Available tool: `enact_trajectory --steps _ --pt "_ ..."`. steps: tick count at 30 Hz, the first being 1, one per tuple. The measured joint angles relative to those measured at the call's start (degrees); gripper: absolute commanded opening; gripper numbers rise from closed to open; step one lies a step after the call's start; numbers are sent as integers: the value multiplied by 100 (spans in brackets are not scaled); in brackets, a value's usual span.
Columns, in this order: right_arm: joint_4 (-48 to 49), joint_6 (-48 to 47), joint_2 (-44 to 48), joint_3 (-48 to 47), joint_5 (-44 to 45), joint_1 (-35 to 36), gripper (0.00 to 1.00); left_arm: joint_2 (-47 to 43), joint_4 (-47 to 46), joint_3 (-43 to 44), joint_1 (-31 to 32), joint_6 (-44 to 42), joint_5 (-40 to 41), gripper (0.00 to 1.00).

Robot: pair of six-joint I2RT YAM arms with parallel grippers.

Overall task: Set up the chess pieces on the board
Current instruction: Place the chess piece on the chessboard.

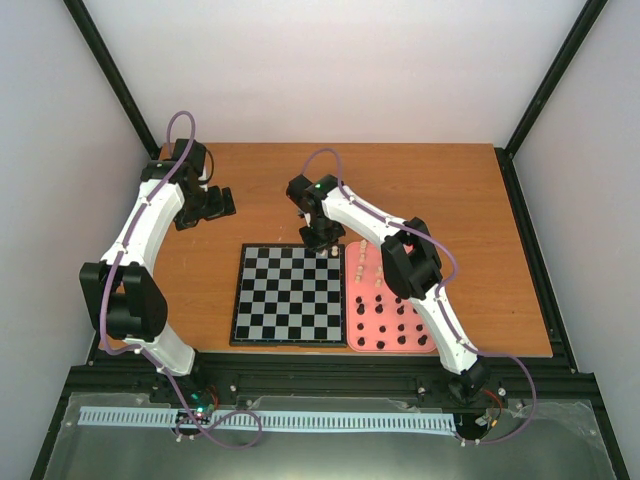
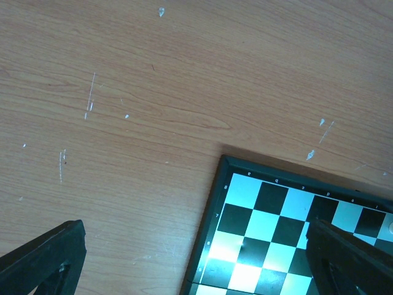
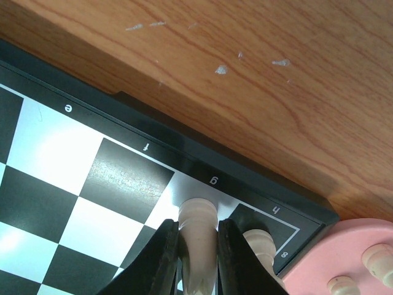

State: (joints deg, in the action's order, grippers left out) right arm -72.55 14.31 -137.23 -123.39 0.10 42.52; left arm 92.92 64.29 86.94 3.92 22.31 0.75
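The board [image 1: 288, 295] lies flat at the front of the table, left of centre; its far left corner shows in the left wrist view [image 2: 270, 215]. My right gripper [image 1: 322, 240] is over the board's far right corner, shut on a cream chess piece [image 3: 198, 236] whose base rests on the light g8 square [image 3: 178, 190]. A second cream piece [image 3: 261, 243] stands on the h8 corner square beside it. More cream pieces [image 1: 364, 257] and black pieces [image 1: 395, 325] stand in the pink tray [image 1: 352, 335]. My left gripper [image 1: 208, 205] is open and empty, off the board's far left corner.
The pink tray sits against the board's right edge; its rim [image 3: 362, 233] with two cream pieces shows in the right wrist view. Bare wooden table [image 1: 440, 190] lies behind the board and to its left [image 2: 123, 123]. Black frame posts stand at the back corners.
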Motion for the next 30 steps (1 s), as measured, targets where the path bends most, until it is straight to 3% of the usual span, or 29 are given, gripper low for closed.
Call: enact_trajectory --steps 5,9,20,30 --pt "-7 -15 -17 -26 -20 0 11 0 -2 0 0 0 -15 100" --pt "7 -37 -35 -57 -50 0 20 0 -2 0 0 0 -17 100" --pt "170 -131 -72 -55 -105 0 27 0 -2 0 0 0 -17 100" --pt "186 -142 -72 -55 -11 0 27 0 -2 0 0 -2 -17 100"
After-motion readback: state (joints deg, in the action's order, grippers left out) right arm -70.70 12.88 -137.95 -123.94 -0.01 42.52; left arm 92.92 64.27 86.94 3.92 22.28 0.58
